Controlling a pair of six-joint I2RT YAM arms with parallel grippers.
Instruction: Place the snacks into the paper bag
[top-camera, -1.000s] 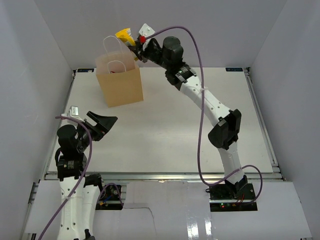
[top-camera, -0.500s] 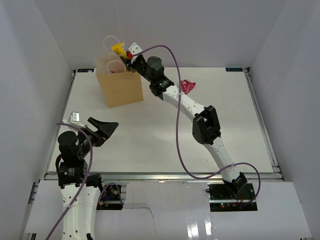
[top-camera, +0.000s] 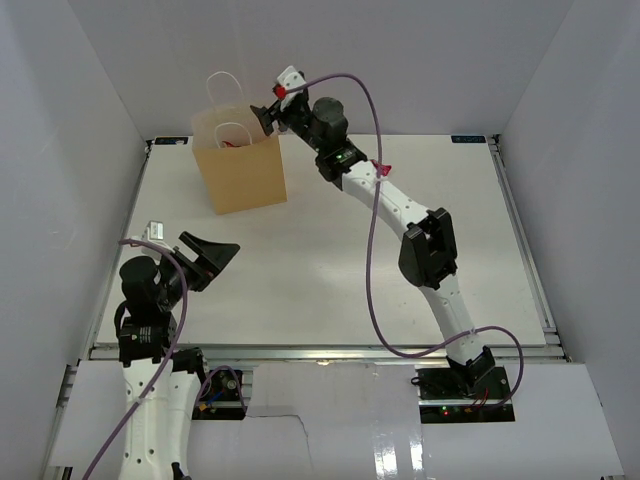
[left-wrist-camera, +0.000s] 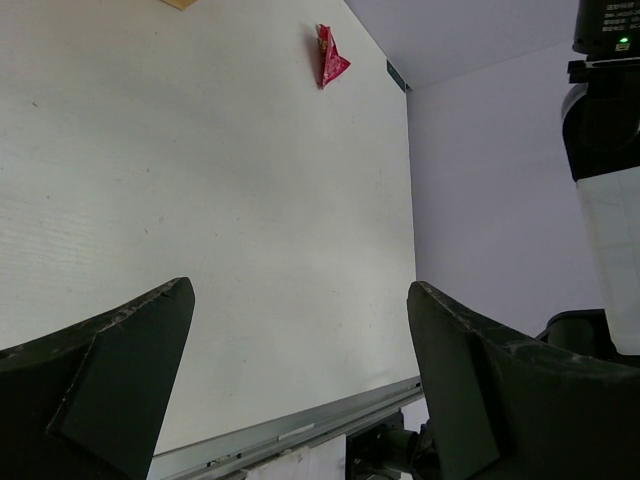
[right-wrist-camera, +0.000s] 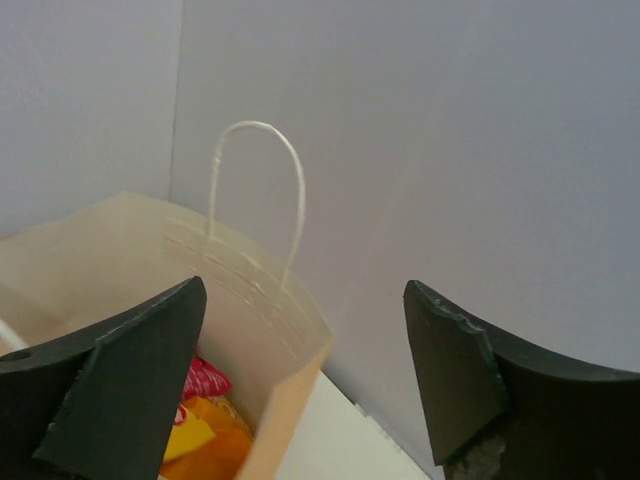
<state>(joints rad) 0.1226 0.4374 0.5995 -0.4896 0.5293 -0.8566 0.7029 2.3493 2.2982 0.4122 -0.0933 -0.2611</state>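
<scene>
Right wrist: right tool (right-wrist-camera: 302, 290) spread empty over the paper bag (right-wrist-camera: 110, 245); left tool (left-wrist-camera: 300, 290) also wide apart.

A white table (top-camera: 300, 270) lies inside a plain enclosure. A pale grey left wall (top-camera: 60, 150), far wall (top-camera: 430, 60) and right wall (top-camera: 590, 180) close it in. A metal rail (top-camera: 320, 351) runs along the table's near edge. The light is soft and even.

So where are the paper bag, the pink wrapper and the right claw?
paper bag (top-camera: 243, 178), top view, front face.
pink wrapper (left-wrist-camera: 329, 56), left wrist view, its middle.
right gripper (right-wrist-camera: 302, 290), right wrist view, between fingertips.
</scene>
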